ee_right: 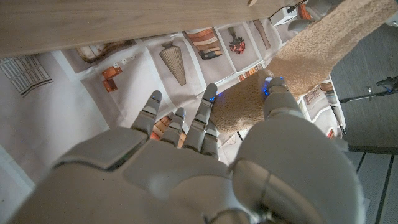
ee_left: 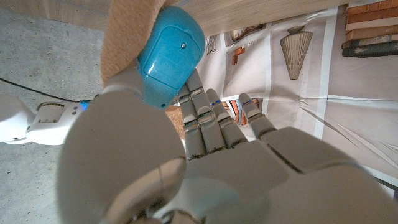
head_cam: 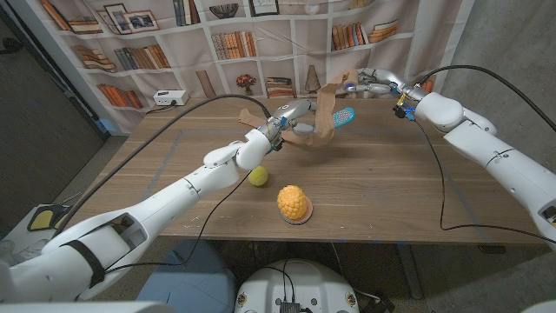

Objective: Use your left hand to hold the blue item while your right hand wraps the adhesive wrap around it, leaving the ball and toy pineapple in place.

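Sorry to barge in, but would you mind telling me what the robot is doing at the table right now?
It is wrapping a blue item in tan adhesive wrap. The left hand holds the blue item up above the far side of the table, and the right hand holds the strip's other end raised, so the wrap hangs between them. The yellow ball and toy pineapple sit nearer the front, apart from both hands.

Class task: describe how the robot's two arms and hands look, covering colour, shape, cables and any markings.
Both arms are glossy white with rounded, segmented shells. A black cable runs loosely along each. The left hand and right hand are pale grey with jointed fingers; small blue lights glow at some fingertips. A dark strap bands the left upper arm.
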